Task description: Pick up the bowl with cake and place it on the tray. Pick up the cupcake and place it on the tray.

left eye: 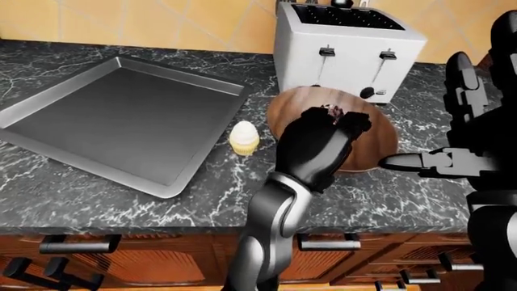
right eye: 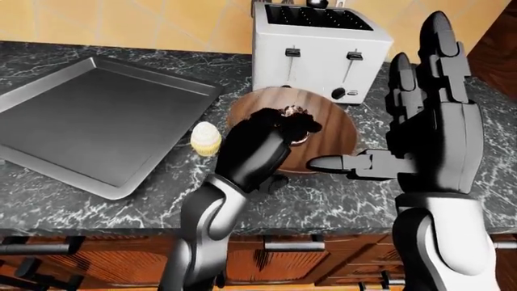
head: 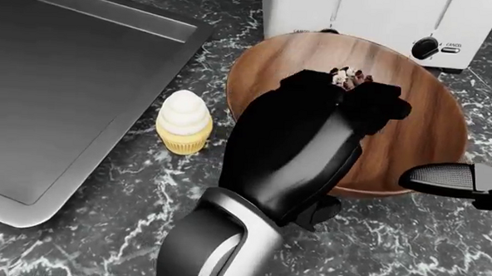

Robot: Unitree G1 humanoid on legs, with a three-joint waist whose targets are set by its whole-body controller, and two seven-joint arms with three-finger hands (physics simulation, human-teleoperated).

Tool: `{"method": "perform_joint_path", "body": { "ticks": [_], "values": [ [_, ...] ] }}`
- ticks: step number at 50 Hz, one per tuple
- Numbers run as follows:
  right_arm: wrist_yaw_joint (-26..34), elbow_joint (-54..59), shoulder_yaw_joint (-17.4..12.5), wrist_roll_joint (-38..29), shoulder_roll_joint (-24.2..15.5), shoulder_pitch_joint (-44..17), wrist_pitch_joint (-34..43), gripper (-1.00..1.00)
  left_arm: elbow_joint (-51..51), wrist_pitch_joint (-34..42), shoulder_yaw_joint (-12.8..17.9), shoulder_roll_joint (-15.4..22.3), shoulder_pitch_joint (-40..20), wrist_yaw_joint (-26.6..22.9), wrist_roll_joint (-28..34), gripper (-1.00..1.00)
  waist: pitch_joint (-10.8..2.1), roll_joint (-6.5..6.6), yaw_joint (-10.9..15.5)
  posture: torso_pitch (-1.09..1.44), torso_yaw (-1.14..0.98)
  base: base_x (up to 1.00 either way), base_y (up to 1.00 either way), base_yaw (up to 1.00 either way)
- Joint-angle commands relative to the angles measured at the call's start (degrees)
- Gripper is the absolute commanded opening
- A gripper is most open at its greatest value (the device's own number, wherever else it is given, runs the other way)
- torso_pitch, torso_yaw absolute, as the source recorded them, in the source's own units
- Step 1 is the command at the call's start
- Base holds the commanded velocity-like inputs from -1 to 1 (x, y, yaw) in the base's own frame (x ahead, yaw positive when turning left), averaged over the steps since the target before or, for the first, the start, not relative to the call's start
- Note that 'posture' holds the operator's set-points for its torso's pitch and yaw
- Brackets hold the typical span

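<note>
The wooden bowl [head: 434, 124] stands below the toaster in the head view. Its layered chocolate cake [head: 349, 76] shows only as a few curls at the top. My black left hand [head: 343, 105] lies over the bowl, its fingers bent down around the cake; the hand hides whether they grip it. The cupcake [head: 184, 128], white frosting in a yellow case, stands upright between the bowl and the grey tray [head: 65, 86], untouched. My right hand [right eye: 404, 127] is open at the bowl's right side, fingers pointing up and thumb [head: 444, 178] reaching toward the rim.
A white toaster [left eye: 347, 45] stands right above the bowl in the left-eye view. The dark marble counter ends at an edge [left eye: 162, 221] with wooden drawers below. A yellow tiled wall [left eye: 162, 21] rises past the tray.
</note>
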Motion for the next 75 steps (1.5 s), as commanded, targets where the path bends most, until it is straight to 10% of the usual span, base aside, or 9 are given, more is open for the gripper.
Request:
{"method": "perform_joint_path", "body": {
  "ticks": [1,14,26,37,49,62,75],
  "values": [
    [-0.1,-1.2,-0.5,-0.2,-0.6,-1.0,-1.6,1.00,-0.6,-1.0,-0.1,-0.6,-1.5,2.2,-0.2,-0.01,-1.04,-0.37,0.0,0.00,0.00,0.00,0.00,0.00],
    [-0.2,-1.2,-1.2,0.6,-0.7,-0.7,-1.8,1.00,7.7,-4.5,0.1,1.7,-0.4,8.5,1.2,-0.07,-1.36,-0.03,-0.4,0.00,0.00,0.00,0.00,0.00],
    [-0.3,-1.0,-1.4,0.9,-0.6,0.1,-2.6,1.00,9.0,-5.7,-0.4,1.9,0.8,8.7,2.7,-1.00,-1.96,0.24,-0.7,0.00,0.00,0.00,0.00,0.00],
    [-1.5,-1.4,-4.1,4.0,-2.5,-1.3,-0.7,1.00,-1.1,-4.6,-3.2,0.0,2.9,1.8,3.4,-1.00,-2.13,0.49,-0.8,0.00,0.00,0.00,0.00,0.00],
    [-7.5,-0.8,-14.6,18.4,-10.7,0.1,-0.3,1.00,-11.0,-4.0,-4.9,-2.2,2.9,-4.6,5.2,-1.00,-0.81,-0.01,-0.4,0.00,0.00,0.00,0.00,0.00],
    [-8.8,0.9,-16.7,21.1,-12.7,3.1,-3.6,1.00,-19.7,-3.8,-7.7,-6.4,2.3,-10.0,7.3,-1.00,0.29,-0.97,0.1,0.00,0.00,0.00,0.00,0.00],
    [-10.4,1.5,-20.0,24.9,-15.1,4.2,-4.0,1.00,-26.1,-4.0,-4.1,-8.0,-1.7,-15.2,8.0,-1.00,0.74,-1.74,0.6,0.00,0.00,0.00,0.00,0.00]
  ]
}}
